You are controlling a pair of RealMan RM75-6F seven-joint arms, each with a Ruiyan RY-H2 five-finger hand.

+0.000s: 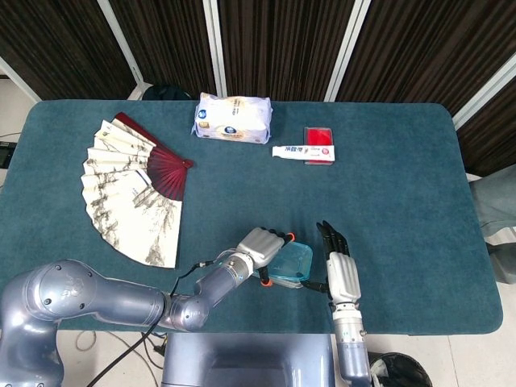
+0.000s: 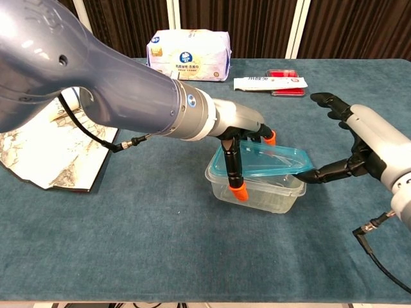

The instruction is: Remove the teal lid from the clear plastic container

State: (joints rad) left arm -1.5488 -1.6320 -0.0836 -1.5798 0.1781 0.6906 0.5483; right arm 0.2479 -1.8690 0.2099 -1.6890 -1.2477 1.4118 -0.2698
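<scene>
Two hands work one box at the near edge of the teal surface [image 1: 387, 201]. The clear container [image 2: 260, 187] sits between them, and its teal lid [image 2: 263, 160] is tilted, its right edge raised off the rim while the left side lies close to the box. The left hand [image 2: 241, 138] clamps the container's left end, orange-tipped fingers [image 2: 238, 190] reaching down over the lid edge and the front wall. The right hand [image 2: 363, 144] is spread, one dark finger under the lid's raised right corner, the rest apart; whether that counts as a true grip cannot be told.

Judged from this, the lid is unsealed on the right and not yet free. To finish well, the left hand should pin the container by its walls only and let go of the lid edge, or the box will rise with it. The right hand should get a finger above as well as below the corner, then peel up and away to the right, slowly, so the light box does not skid.

Behind the container, well apart, lie a white wipes pack [image 1: 232, 118] with a blue round logo, a toothpaste tube [image 1: 302, 151] on a red case [image 1: 319, 137], and, to the left, an open paper fan [image 1: 133, 189]. Print on pack and tube is too small to read.
</scene>
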